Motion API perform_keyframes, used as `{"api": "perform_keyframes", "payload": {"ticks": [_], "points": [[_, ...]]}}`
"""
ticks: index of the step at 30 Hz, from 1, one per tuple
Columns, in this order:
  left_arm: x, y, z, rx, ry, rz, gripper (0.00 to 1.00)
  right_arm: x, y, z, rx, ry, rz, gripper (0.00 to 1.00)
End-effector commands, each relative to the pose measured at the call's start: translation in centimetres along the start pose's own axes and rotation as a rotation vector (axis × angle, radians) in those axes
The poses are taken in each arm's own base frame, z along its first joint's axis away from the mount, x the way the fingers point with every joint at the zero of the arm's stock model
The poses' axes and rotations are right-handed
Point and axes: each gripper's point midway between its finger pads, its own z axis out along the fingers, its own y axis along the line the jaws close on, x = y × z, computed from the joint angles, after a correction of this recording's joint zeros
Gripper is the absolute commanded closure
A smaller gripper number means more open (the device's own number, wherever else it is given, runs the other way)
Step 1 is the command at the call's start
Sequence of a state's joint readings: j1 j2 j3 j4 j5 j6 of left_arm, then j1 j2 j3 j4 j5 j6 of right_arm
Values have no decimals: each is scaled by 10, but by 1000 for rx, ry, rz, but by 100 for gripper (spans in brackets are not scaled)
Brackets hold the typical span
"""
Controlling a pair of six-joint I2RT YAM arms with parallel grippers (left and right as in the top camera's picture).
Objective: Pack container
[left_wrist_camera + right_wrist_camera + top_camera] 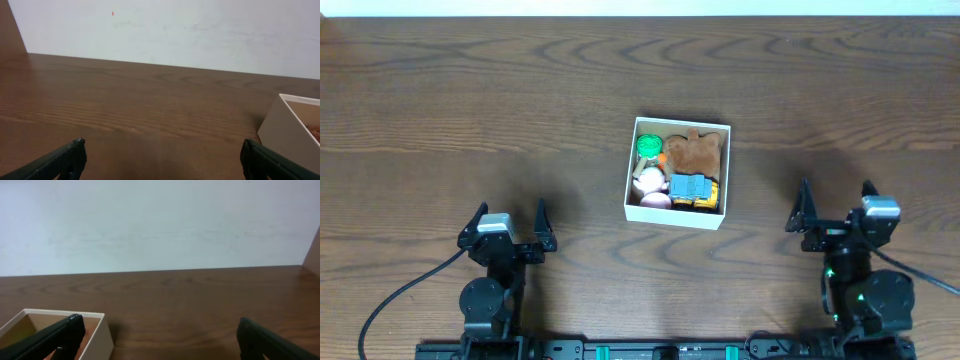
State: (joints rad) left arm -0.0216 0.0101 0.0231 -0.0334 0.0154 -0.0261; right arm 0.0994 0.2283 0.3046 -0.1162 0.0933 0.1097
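The container (626, 190), a small square white box with a brown inside, sits at the middle of the table. It holds several small toys: a green one (648, 145), a brown plush (697, 153), a blue and yellow car (692, 189) and a pale pink one (649, 183). My left gripper (510, 224) is open and empty at the front left, well away from the box. My right gripper (836, 203) is open and empty at the front right. The box corner shows in the left wrist view (285, 131) and the right wrist view (97, 332).
The wooden table (470, 110) stretches around the box. A pale wall (175, 30) stands behind the table's far edge. Black cables run from both arm bases at the front edge.
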Motion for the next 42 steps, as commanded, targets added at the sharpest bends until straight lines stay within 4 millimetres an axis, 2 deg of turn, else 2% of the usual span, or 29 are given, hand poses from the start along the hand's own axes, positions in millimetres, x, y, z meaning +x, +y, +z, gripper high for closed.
{"api": "perform_keyframes", "payload": {"ticks": [1, 10, 18, 31, 42], "points": [[17, 7, 1, -37, 49, -2, 2, 9, 0, -3, -13, -23, -8, 1], [17, 7, 1, -37, 49, -2, 2, 29, -5, -6, -9, -64, 4, 1], [17, 7, 1, -37, 49, -2, 2, 47, -1, -3, -48, -68, 20, 1], [17, 7, 1, -37, 49, -2, 2, 84, -5, 1, -34, 45, 62, 1], [17, 7, 1, -37, 49, -2, 2, 85, -5, 1, -33, 48, 61, 1]]}}
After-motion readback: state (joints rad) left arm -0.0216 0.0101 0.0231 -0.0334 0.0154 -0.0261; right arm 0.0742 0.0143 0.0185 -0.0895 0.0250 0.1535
